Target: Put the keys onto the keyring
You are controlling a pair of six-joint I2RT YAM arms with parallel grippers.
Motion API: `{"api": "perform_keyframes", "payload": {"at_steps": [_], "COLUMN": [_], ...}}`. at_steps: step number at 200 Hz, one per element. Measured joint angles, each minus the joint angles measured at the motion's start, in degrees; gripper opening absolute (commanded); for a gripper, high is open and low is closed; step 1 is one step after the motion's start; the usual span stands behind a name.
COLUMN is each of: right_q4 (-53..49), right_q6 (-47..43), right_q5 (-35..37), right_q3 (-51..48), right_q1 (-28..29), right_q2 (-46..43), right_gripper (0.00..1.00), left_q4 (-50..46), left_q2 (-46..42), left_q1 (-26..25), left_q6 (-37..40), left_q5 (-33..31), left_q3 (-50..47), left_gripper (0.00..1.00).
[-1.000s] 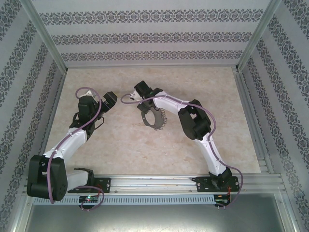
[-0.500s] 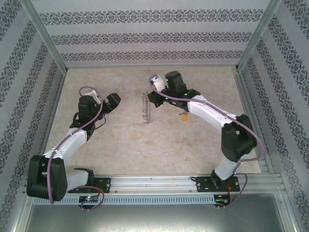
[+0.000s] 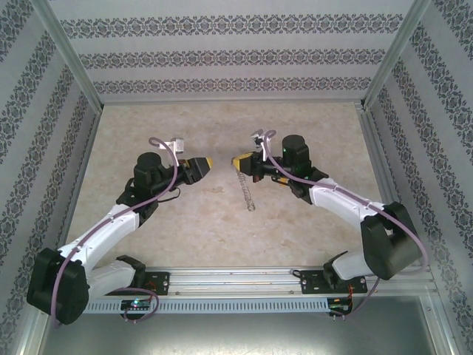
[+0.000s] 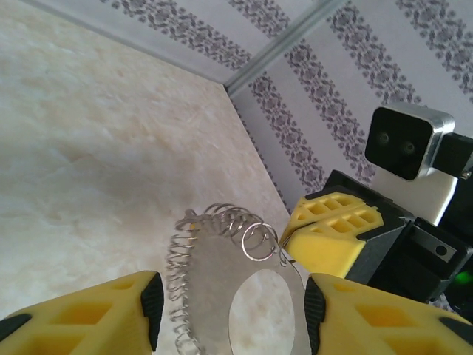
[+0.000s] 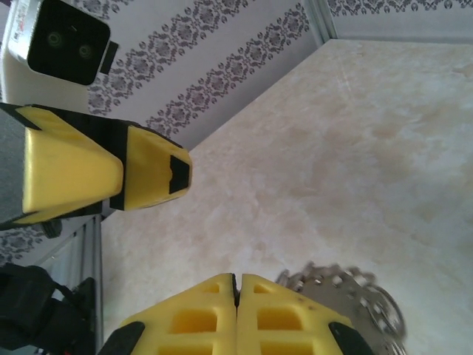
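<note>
Since half a second ago both arms have swung round: the right gripper (image 3: 238, 161) has risen higher above the table and now faces the left gripper (image 3: 203, 163) tip to tip, a small gap between them. The right gripper's yellow fingers (image 5: 214, 318) are pressed together. The large thin dark grey keyring, fringed with small silvery pieces (image 3: 247, 189), hangs edge-on from them, though the exact pinch point seems hidden under the pads. It has shifted right and nearer the arm bases than where it stood before.

In the left wrist view, the left gripper's yellow fingers (image 4: 81, 318) stand well apart, empty, with the keyring (image 4: 211, 281) framed between them and its coiled fringe up the left side. Beneath lies the beige marbled tabletop (image 3: 310, 133).
</note>
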Motion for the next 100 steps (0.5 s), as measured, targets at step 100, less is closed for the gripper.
{"api": "perform_keyframes", "payload": {"at_steps": [100], "right_q4": [9.84], "right_q6": [5.73], "right_q5": [-2.32], "right_q3": [-6.8], "right_q1": [-1.07], "right_q2": [-3.48], "right_gripper": [0.0], "left_q4": [10.51], "left_q2": [7.34], "left_q1": [-4.96], "left_q6": [0.37], "left_q5": [2.43], "left_q3": [-1.77], "left_gripper": [0.42]}}
